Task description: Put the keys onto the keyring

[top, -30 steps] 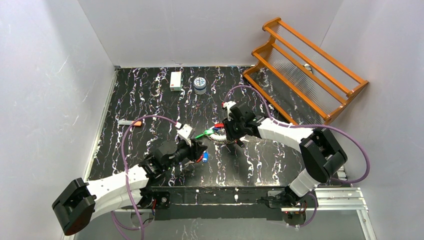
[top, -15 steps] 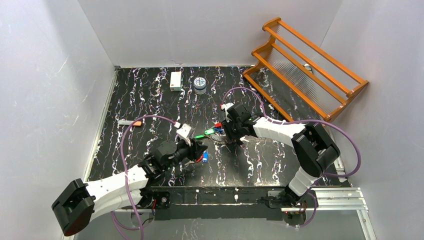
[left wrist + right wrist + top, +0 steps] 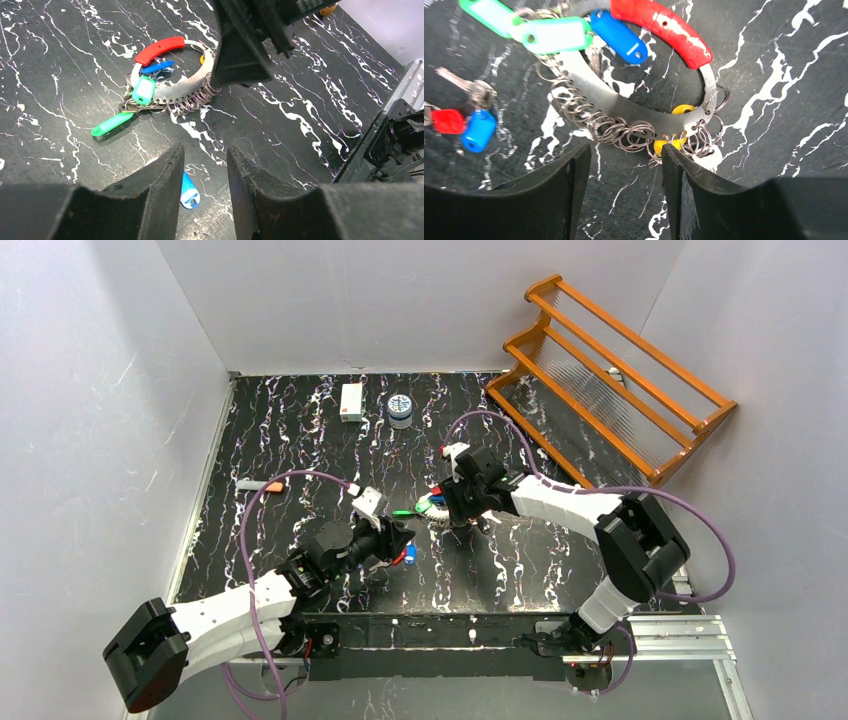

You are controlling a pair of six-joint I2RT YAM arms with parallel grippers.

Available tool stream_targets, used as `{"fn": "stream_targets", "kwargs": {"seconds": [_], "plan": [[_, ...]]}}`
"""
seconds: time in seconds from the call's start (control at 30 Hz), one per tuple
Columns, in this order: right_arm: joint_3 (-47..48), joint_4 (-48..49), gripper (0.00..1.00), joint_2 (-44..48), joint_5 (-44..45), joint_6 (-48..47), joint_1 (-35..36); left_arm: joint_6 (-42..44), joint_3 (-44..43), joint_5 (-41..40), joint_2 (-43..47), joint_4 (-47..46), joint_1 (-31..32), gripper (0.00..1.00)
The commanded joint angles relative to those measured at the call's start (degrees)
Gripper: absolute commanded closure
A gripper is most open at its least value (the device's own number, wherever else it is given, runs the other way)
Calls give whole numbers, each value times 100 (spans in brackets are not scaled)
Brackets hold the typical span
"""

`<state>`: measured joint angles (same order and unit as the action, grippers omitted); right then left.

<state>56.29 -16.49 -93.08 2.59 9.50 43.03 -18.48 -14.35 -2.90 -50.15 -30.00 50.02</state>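
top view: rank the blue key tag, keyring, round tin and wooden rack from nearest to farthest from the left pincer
1. blue key tag, right beside the left pincer
2. keyring, mid-table, a little beyond
3. round tin, near the back edge
4. wooden rack, back right corner

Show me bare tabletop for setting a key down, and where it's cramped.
Free: near right, between the right arm and the table's front edge; far left, between the white box and the orange-tipped item. Crowded: the middle, around the keyring and loose blue tag.
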Motion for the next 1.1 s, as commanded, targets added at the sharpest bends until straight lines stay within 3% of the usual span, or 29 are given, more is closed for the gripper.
{"fn": "stream_targets", "kwargs": {"seconds": [0.0, 0.27, 0.6, 1.07], "plan": [[22, 302, 37, 538, -380, 238, -200, -16, -71, -153, -44, -95, 17, 64], [204, 280, 52, 455, -1090, 452, -453, -76, -402, -160, -489, -51, 17, 64], [565, -386, 62, -138, -820, 746, -373, -201, -477, -122, -630, -53, 17, 65], [470, -279, 73, -527, -662, 800, -217, -245, -332, -142, -450, -54, 18, 65]]}}
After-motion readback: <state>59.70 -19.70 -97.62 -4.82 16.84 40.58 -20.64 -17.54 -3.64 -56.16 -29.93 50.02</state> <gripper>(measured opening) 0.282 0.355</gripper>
